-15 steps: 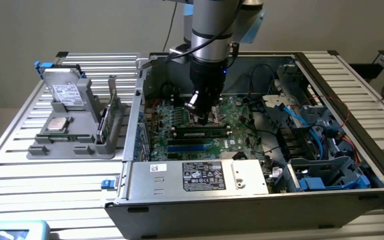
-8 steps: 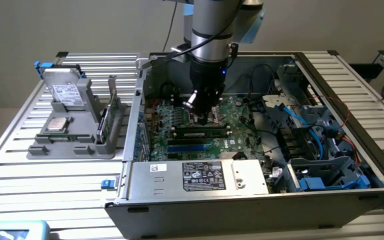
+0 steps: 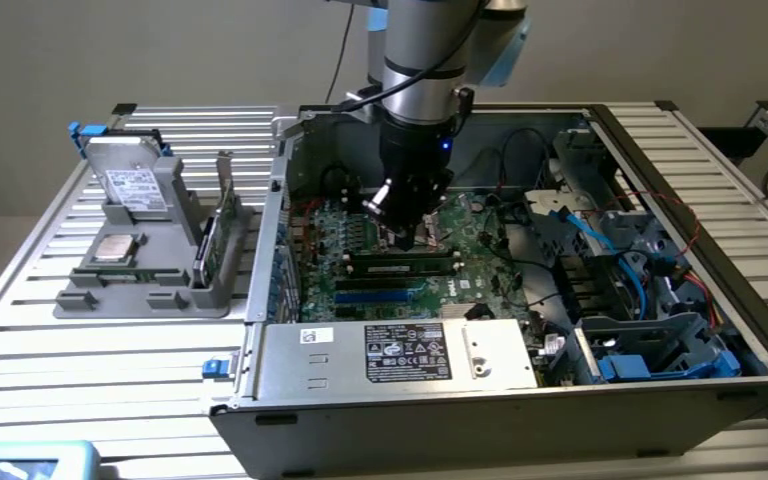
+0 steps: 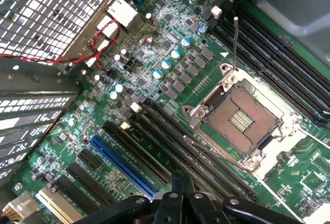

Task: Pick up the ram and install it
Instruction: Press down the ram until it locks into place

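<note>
Ram (image 3: 402,268), long dark-green stick with black chips, seated level in a motherboard (image 3: 357,235) slot inside the open case (image 3: 491,420), hand (image 3: 404,240) pressed together just above it, fingertips hard to make out.

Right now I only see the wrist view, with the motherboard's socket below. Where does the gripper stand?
Observer: The gripper is down inside the open computer case, over the motherboard.
Operator: What is outside the case?
Observer: A grey holder sits on the slatted table, at the exterior view's left, with an upright green card in it.
</note>
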Available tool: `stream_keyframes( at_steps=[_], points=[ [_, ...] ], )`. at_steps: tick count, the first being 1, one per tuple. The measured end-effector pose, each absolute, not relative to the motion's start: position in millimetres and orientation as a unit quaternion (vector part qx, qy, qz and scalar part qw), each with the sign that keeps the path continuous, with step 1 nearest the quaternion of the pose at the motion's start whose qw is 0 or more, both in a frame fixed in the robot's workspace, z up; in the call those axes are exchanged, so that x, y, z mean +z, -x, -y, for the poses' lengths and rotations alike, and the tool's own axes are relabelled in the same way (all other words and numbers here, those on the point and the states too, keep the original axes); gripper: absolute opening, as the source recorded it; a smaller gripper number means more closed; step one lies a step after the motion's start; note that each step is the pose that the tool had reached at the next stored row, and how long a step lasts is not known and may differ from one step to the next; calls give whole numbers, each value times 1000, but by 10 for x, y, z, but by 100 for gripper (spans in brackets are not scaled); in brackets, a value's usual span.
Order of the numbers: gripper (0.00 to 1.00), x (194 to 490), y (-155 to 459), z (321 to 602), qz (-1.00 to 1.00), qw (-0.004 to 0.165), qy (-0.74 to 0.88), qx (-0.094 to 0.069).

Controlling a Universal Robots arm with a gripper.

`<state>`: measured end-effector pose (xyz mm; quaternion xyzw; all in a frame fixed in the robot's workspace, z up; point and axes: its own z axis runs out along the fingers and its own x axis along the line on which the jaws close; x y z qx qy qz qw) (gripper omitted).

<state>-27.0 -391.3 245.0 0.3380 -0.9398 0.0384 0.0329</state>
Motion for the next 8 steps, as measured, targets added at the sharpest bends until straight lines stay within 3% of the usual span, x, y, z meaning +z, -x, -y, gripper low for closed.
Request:
stream_keyframes(
  at_steps=[8],
  points=[
    [11, 2449, 269, 3913, 954, 31, -295, 38]
  ],
)
